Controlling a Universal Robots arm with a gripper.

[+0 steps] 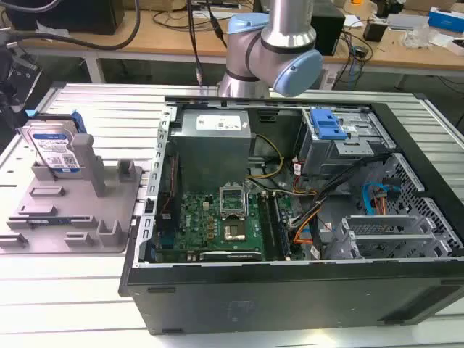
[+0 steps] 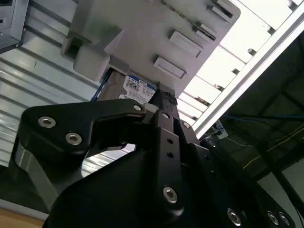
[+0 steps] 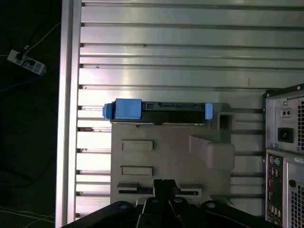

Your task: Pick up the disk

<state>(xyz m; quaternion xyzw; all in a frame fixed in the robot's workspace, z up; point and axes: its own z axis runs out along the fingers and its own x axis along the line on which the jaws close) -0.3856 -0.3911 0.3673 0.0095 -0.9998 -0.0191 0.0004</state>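
The disk (image 1: 54,148) stands upright on its edge in the grey holder (image 1: 80,210) at the exterior view's left, its white-and-blue label facing the camera. In the first wrist view the disk (image 3: 159,108) shows edge-on with blue rails at both ends, at the far side of the holder (image 3: 166,152). My gripper (image 3: 164,184) hangs above the holder's near side, apart from the disk, with its fingers together and nothing between them. In the second wrist view the disk's label (image 2: 135,89) peeks out just past the gripper (image 2: 161,97).
An open computer case (image 1: 290,210) with motherboard and cables lies beside the holder, with a blue bracket (image 1: 326,125) inside. Its rear panel (image 3: 285,156) stands close to the holder. The slatted metal table ends at an edge (image 3: 69,114); a power strip (image 3: 26,61) lies on the floor beyond.
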